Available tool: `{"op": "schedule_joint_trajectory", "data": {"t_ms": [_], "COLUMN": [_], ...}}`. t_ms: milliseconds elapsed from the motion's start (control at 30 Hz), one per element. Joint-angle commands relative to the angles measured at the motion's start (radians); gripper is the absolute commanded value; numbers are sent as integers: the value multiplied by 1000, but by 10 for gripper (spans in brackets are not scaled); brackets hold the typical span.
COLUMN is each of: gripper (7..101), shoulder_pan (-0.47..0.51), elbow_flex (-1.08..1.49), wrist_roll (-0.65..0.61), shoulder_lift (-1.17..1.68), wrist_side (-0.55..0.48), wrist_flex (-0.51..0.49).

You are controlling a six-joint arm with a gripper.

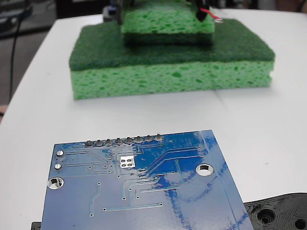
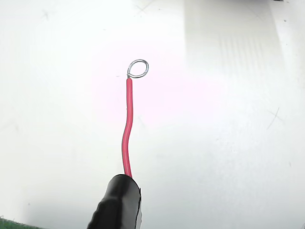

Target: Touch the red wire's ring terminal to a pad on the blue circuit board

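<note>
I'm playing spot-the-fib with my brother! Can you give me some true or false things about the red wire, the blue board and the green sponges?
1. The ring terminal is touching the blue circuit board. False: in the fixed view it hangs far behind the board, up by the sponges.
2. The red wire comes out of a black sleeve. True.
3. The pad is a silvery square with four tiny holes. True.
4. The small sponge lies under the big sponge. False: the small one lies on top of the big one.
5. The wrist view shows the board under the ring. False: only the white table shows there.
</note>
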Motion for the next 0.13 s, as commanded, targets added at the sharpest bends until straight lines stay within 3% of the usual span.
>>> {"op": "schedule_joint_trajectory", "data": {"t_ms": [33, 133], "gripper": [1003, 1003], "shoulder_pan": [0, 0], "elbow_flex": [-6, -6], "wrist_roll": [0, 0], "shoulder_lift": [2, 2], "wrist_side": [-2, -2], "wrist_flex": [-2, -2]}}
